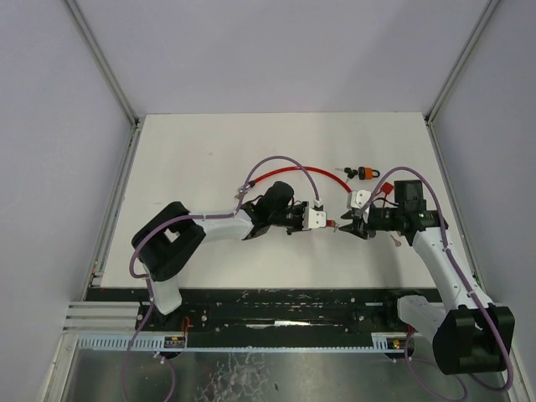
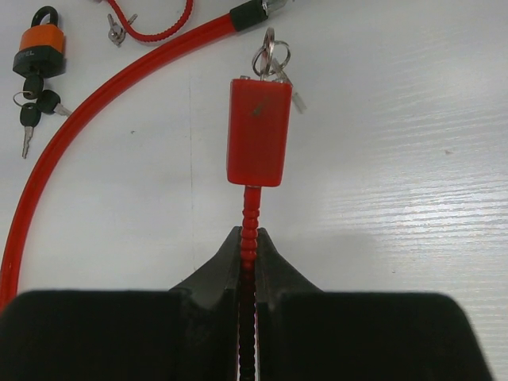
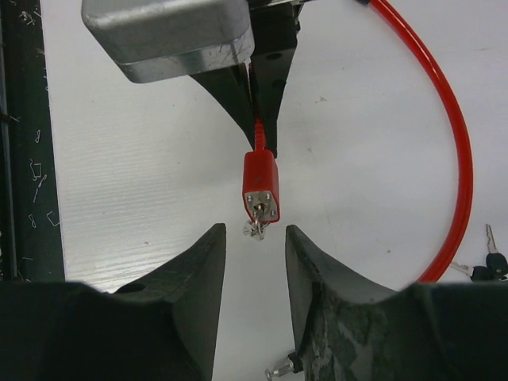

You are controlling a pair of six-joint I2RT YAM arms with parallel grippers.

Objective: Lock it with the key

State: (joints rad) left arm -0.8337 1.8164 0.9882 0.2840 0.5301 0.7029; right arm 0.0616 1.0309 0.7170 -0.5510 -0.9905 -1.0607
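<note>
A red cable lock's body [image 2: 259, 131] hangs just above the table, and my left gripper [image 2: 249, 238] is shut on the ribbed red cable right behind it. The key [image 3: 255, 226] sits in the keyhole on the lock's end face, with its ring [image 2: 271, 59] dangling. In the right wrist view my right gripper [image 3: 254, 232] faces that end; its jaws are open on either side of the key and touch nothing. From above, the two grippers [image 1: 328, 221] [image 1: 350, 226] meet nose to nose at the table's middle right.
A separate, thicker red cable [image 1: 293, 170] curves over the table behind the grippers. An orange padlock [image 1: 366, 172] with black-headed keys [image 2: 36, 107] lies beyond it. The cable's free metal tip [image 3: 282, 367] lies under my right gripper. A black rail [image 1: 276, 306] edges the near side.
</note>
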